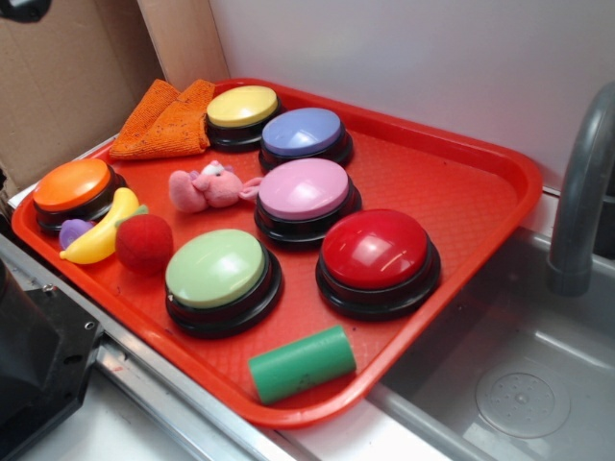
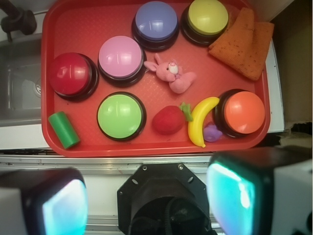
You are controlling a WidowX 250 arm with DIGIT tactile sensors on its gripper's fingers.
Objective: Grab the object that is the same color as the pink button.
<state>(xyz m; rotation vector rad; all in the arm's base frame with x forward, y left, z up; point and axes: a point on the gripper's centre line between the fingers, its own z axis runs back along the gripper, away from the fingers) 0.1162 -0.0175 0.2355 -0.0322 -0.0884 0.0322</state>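
Our claw hangs spread wide and empty above the tray's near edge, its tips cut off and blurred. We count six buttons and one pink toy, which lies touching the pink button, with bare tray around it.

Pincer: pale grey fingers, glowing teal inner pads; black screwed mount between.

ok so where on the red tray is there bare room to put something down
Widest bare patch: the tray corner beyond the red button and pink button. A smaller strip lies between the orange cloth and orange button. Crowded around the pink toy, banana and red ball.
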